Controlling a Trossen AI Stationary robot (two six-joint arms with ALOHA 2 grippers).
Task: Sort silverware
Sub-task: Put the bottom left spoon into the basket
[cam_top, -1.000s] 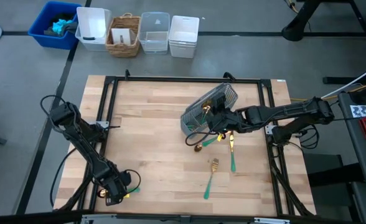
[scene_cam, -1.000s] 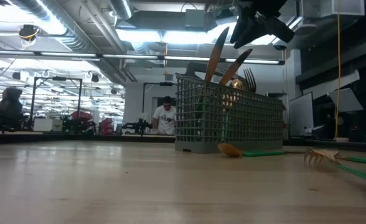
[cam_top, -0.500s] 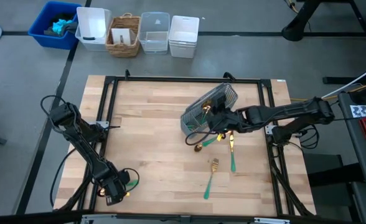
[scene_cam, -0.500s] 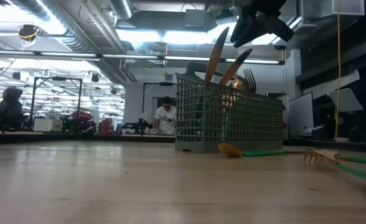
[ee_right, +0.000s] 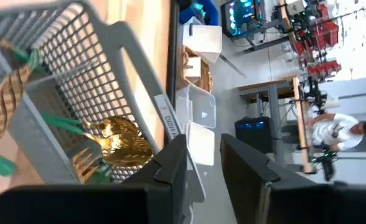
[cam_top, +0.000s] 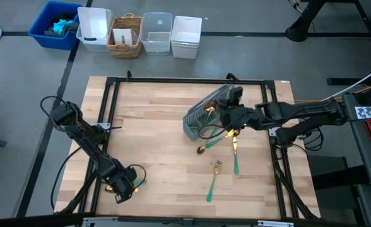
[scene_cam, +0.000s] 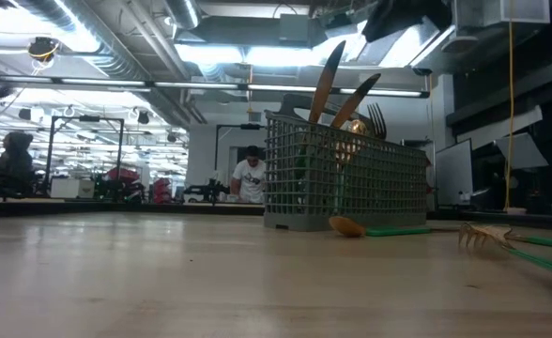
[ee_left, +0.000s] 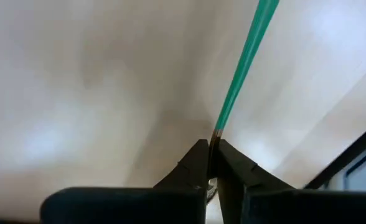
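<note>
- The bench (cam_top: 154, 145) carries the grey wire caddy (cam_top: 212, 112) right of centre, standing on its base with several pieces upright inside; in the low view two knife blades, a spoon head and a fork head rise above its rim.
- The right claw (cam_top: 231, 104) sits over the caddy's far end, its fingers a narrow gap apart and holding nothing that we can see. Its wrist view looks past the caddy wall onto gold heads and teal handles inside.
- We judge the step in hand to be the left arm's carry of one piece toward the caddy. To do it well, we would keep the grip firm near the head, lift clear of the bench frame, and lower the piece into a compartment upright.
- The left claw (cam_top: 123, 187) is at the near left corner of the bench, closed on a teal-handled piece (ee_left: 244, 65); the slim handle runs forward out of the pinched fingertips.
- Four loose pieces lie on the bench near the caddy's near side: a spoon (cam_top: 209, 144), a second piece (cam_top: 235, 153), a knife and a fork (cam_top: 213, 180). All are well apart from the left claw and just beside the right arm.
</note>
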